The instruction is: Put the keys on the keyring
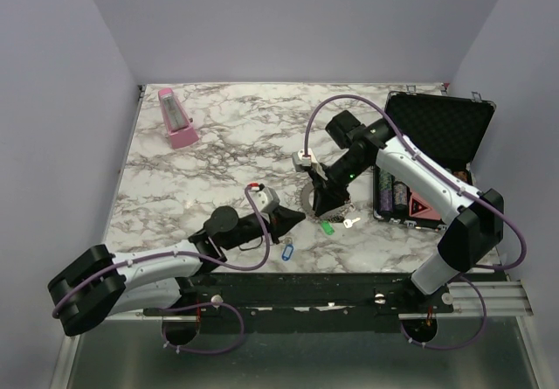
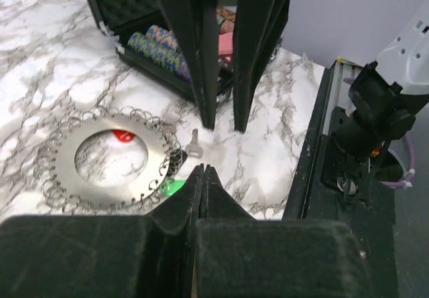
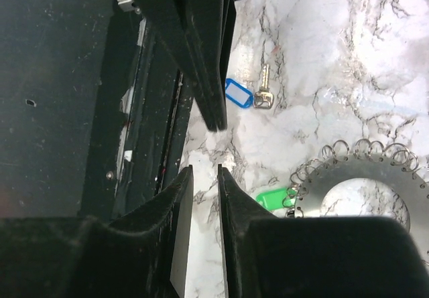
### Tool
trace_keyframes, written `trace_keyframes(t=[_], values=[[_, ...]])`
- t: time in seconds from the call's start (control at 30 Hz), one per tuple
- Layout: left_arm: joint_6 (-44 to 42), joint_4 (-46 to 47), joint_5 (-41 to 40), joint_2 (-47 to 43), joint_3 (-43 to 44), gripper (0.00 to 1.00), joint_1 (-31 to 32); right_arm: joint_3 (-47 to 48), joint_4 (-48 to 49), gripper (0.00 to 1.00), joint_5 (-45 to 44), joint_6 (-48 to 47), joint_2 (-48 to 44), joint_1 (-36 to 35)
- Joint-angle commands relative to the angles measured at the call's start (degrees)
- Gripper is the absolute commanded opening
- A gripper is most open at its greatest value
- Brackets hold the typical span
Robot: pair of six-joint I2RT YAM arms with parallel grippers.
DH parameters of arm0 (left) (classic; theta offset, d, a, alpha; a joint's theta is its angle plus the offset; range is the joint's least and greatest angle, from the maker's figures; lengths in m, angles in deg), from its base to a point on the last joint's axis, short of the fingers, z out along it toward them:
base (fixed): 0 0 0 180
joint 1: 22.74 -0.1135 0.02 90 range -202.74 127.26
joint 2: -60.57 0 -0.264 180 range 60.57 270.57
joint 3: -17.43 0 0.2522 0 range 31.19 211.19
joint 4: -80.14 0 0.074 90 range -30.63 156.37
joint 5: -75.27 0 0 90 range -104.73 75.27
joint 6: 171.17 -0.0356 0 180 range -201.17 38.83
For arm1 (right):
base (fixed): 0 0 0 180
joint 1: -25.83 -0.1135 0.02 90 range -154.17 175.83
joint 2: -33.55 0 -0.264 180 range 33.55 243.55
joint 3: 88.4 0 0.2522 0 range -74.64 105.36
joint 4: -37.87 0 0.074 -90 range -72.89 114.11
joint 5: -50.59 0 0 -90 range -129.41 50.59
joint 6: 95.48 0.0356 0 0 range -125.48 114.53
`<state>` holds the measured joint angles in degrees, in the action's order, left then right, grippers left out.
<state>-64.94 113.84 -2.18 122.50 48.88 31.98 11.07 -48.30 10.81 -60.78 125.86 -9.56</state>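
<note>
The keyring [image 2: 67,171] is a flat grey toothed disc with small wire rings round its rim, lying on the marble; it also shows in the right wrist view [image 3: 365,191] and, mostly hidden by the right gripper, in the top view [image 1: 307,198]. A green key tag [image 2: 173,186] [image 3: 273,198] [image 1: 327,227] lies at its rim. A red key head [image 2: 122,135] shows in its hole. A bare silver key [image 2: 194,144] [image 1: 351,223] lies beside it. A blue key tag [image 3: 236,94] [image 1: 286,251] lies apart. My left gripper [image 2: 204,167] is shut and empty. My right gripper [image 3: 204,171] is narrowly open and empty, tip to tip with the left.
An open black case [image 1: 437,127] with stacked chips [image 2: 161,43] stands at the right. A pink object [image 1: 177,120] stands at the far left. The table's front edge and black rail [image 2: 315,164] are close by the grippers.
</note>
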Motion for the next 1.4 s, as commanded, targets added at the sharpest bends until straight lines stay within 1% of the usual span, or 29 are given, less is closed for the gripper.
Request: trace_keyframes(t=[0.0,0.07,0.27,0.3,0.43,0.47,0.53,0.6,0.73,0.83,0.9,0.97,1.0,1.03,1.1,1.17,1.27,1.37], values=[[3.2,0.3,-5.2,-3.1,-3.8,0.00,-0.9,-1.8,2.0,0.29,2.6,0.6,-1.2,1.1],[4.5,-1.4,-7.2,-5.2,-4.8,0.00,-1.2,-2.7,2.4,0.30,3.7,0.1,-1.6,1.9],[8.8,-13.2,-12.1,-11.4,-4.6,0.00,-1.5,-8.1,5.1,0.33,8.2,-4.3,-3.3,3.1],[10.0,-14.9,-13.8,-12.2,-4.6,0.06,-1.5,-9.5,5.6,0.34,9.4,-5.9,-3.6,3.1],[15.1,-24.1,-16.2,-14.7,-4.0,0.48,-1.6,-15.4,10.2,0.36,13.2,-8.6,-4.4,3.2],[16.5,-27.0,-16.5,-15.3,-3.5,0.56,-1.6,-17.1,11.8,0.36,14.2,-8.7,-4.5,3.6],[18.0,-31.9,-16.5,-16.0,-2.5,0.65,-1.6,-18.4,12.5,0.37,14.6,-10.2,-4.1,3.8],[19.7,-35.6,-16.8,-16.5,-1.8,0.70,-1.6,-18.9,13.6,0.38,15.1,-9.2,-3.5,4.5],[22.1,-41.6,-16.6,-15.4,0.1,0.71,-1.6,-19.5,13.6,0.39,15.7,-9.3,-3.2,5.2],[23.3,-47.3,-16.2,-10.6,3.4,0.69,-1.4,-19.8,13.7,0.39,16.2,-8.9,-2.9,6.1],[24.7,-51.2,-16.2,-6.7,6.2,0.62,-0.9,-20.3,13.7,0.39,16.8,-9.1,-2.8,6.5],[26.5,-54.2,-15.9,-2.4,9.4,0.53,-0.4,-20.6,13.6,0.39,16.8,-9.1,-2.6,6.7],[28.0,-55.6,-15.7,-0.1,11.1,0.52,0.1,-20.6,13.6,0.39,16.8,-9.1,-2.5,6.8],[29.1,-56.2,-15.2,1.8,12.8,0.49,0.6,-20.5,13.7,0.39,16.8,-9.0,-2.6,7.1],[31.7,-57.1,-14.8,5.5,15.0,0.39,1.6,-20.6,13.6,0.40,16.7,-9.0,-2.8,7.4],[34.0,-58.9,-15.0,8.5,16.8,0.38,2.1,-20.7,13.6,0.40,16.6,-9.0,-3.1,7.6],[36.1,-59.9,-16.0,10.3,17.5,0.37,2.3,-20.8,13.6,0.40,16.8,-9.0,-3.6,8.0],[36.8,-62.8,-16.9,12.8,19.6,0.39,2.3,-20.8,13.6,0.40,16.9,-9.0,-4.1,8.0]])
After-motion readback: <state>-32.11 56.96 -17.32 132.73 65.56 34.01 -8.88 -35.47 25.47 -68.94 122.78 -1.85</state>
